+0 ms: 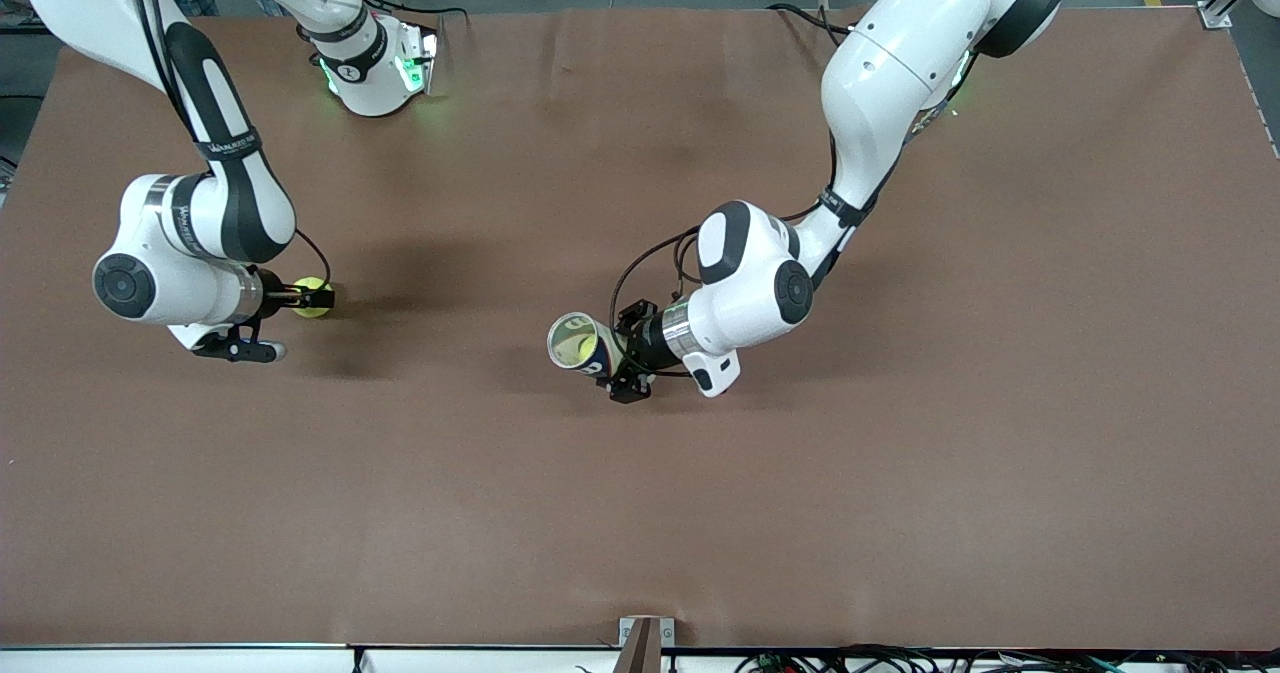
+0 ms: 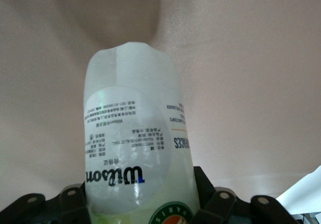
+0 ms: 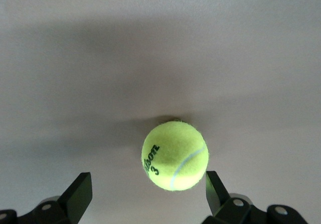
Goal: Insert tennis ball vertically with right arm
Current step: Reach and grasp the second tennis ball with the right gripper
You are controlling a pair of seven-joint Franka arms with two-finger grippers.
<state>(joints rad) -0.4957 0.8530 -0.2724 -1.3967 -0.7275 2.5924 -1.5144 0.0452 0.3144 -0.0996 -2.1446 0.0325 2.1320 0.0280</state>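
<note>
Over at the right arm's end of the table, the fuzzy yellow-green tennis ball [image 1: 312,296] sits on the brown mat, round and felt-napped. In the right wrist view the same ball [image 3: 175,155] shows a pale curved seam and dark printed lettering with a numeral three. The right gripper [image 1: 300,297] is still above it, its flat black fingers [image 3: 78,193] spread wide, so nothing is gripped there. The ball casts a soft round shadow on the mat just under it.

Moving along to mid-table, the left gripper [image 1: 610,348] is clamped on a clear plastic cylindrical ball can [image 1: 580,342]. The can is tipped over toward the right arm's end, its round open mouth facing the front camera with a yellowish tint inside. In the left wrist view the can [image 2: 134,138] is smooth, translucent and slightly glossy, with a round white label of fine black print, a bold dark brand name, and a green and orange emblem near the gripper's black fingers [image 2: 215,206].

The table [image 1: 900,473] wears a matte brown covering, flat and faintly mottled, with broad soft shadows under both arms. Along its top edge, grey floor shows with a yellow stripe, someone's shoes and a few castor wheels. Black cables run along the bottom edge.
</note>
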